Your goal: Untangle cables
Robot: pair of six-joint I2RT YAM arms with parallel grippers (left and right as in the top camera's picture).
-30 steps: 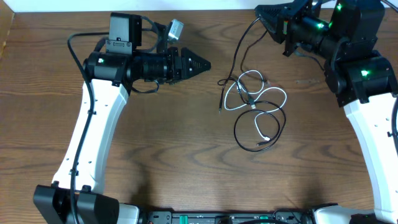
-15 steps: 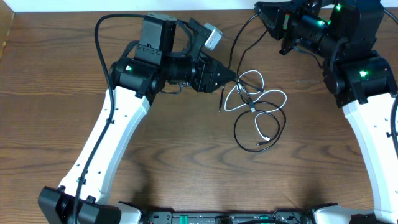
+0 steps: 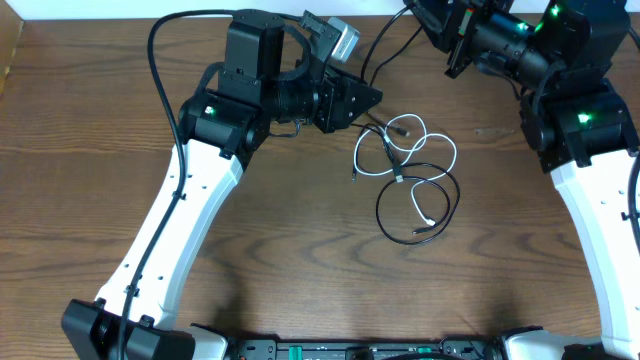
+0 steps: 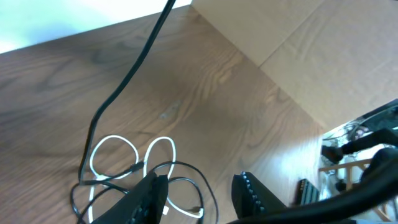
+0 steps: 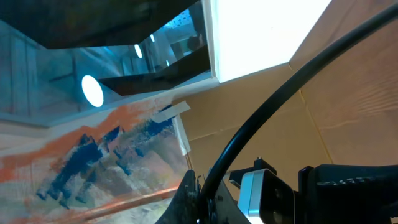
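Swung farther away since a moment ago, the left gripper hovers beside the tangled cables right of table centre, jaws parted and empty. The right gripper pinches one black cable, lifted at the far edge.

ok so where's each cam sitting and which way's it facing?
Overhead: above the brown wooden table, straight down; left arm, right arm, left tool beside the tangle of thin white and black cables, right tool at the far edge.
Left wrist: on the left arm, tilted down across the table; left tool open at the bottom.
Right wrist: on the right arm, faces off-table at a painted wall and cardboard; own tool barely visible.
Shared: overhead and left wrist both see the white cable loops.
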